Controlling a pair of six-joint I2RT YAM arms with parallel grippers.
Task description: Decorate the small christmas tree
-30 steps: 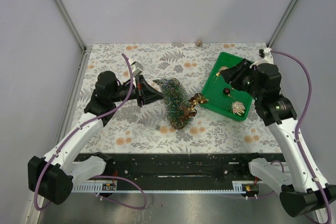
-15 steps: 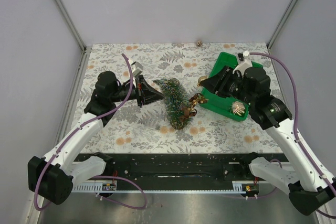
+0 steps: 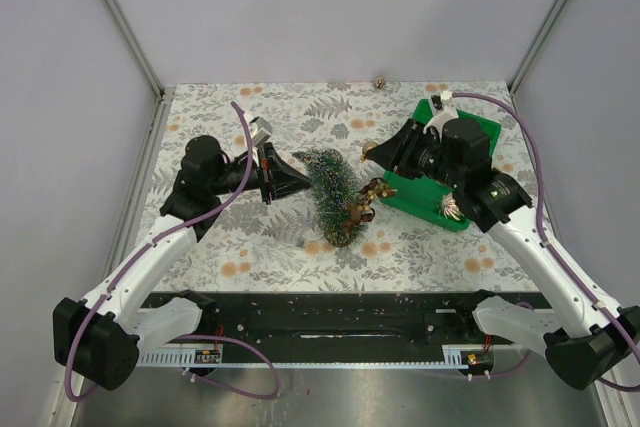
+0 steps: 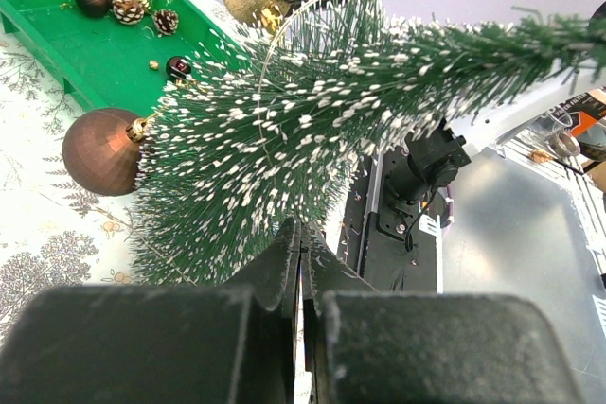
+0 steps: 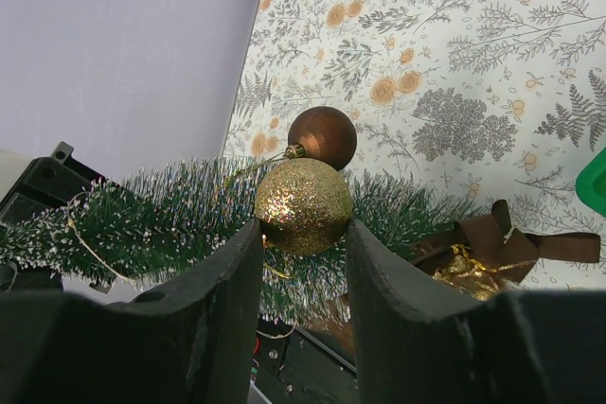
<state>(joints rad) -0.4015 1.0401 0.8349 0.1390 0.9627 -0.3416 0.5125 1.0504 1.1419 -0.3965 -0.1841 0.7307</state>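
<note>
Over the last second the right arm has swung left, away from above the green tray [image 3: 488, 133] and toward the small christmas tree [image 3: 333, 192]. Its hand, which was over the tray's inside, now hangs past the tray's far left corner. The left arm, the tree and the ornaments already on it have not moved.

The right hand [image 3: 373, 151] is clamped on a gold glitter ball [image 5: 303, 205], one finger on each side. In the right wrist view the ball sits right at the frosted bristles, just near of a brown ball [image 5: 322, 136] that hangs on the tree.

The tree is in the middle of the floral tabletop [image 3: 230, 237], left of the tray. It leans, its narrow top pointing far and left and its wide end nearer. A brown ribbon bow [image 3: 366, 197] sits at its right side.

The left hand [image 3: 287, 179] lies just left of the tree's top. Its fingers [image 4: 284, 272] are pressed fully together, tips in the bristles. Whether they pinch any bristles cannot be told. The right hand is just to the tree's far right.
</note>
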